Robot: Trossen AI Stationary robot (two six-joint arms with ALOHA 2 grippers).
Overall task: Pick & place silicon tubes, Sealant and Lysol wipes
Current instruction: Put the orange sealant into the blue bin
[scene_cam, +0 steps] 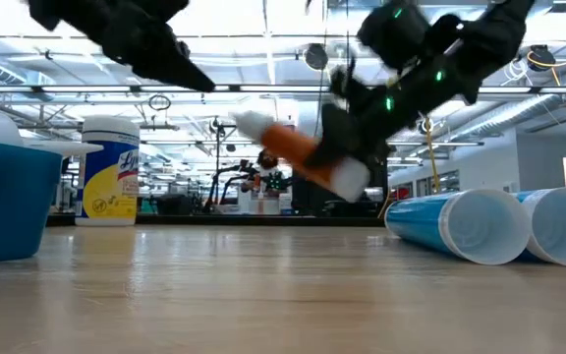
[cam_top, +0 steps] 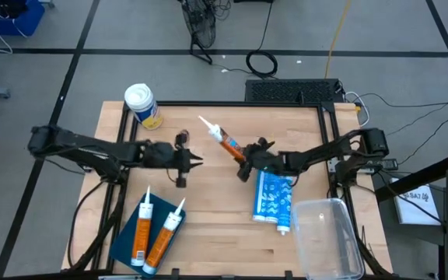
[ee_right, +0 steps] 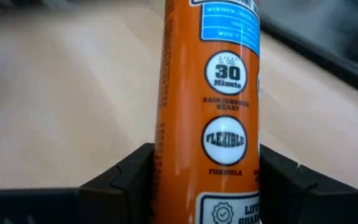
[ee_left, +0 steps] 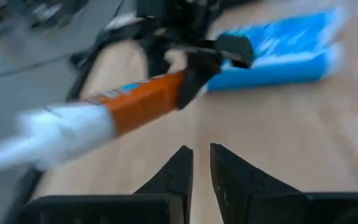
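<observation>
Sealant tube (cam_top: pixel 225 141) hangs tilted above the tabletop (cam_top: pixel 224 233), beside the blue tubes (cam_top: pixel 274 196), pinched by my right tool (cam_top: pixel 249 162). I keep it tilted while carrying. Left tool (cam_top: pixel 195 161) is slightly open.

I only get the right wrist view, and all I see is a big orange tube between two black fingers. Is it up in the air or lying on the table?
Observer: Up in the air. The low view shows the orange tube tilted, clear of the table, held in the right tool.
Operator: Where's the other arm?
Observer: The left tool hovers over the table's left half, slightly open and empty, pointing toward the tube.
Operator: And the wipes?
Observer: The Lysol wipes stand upright at the table's far left corner in the high view.
</observation>
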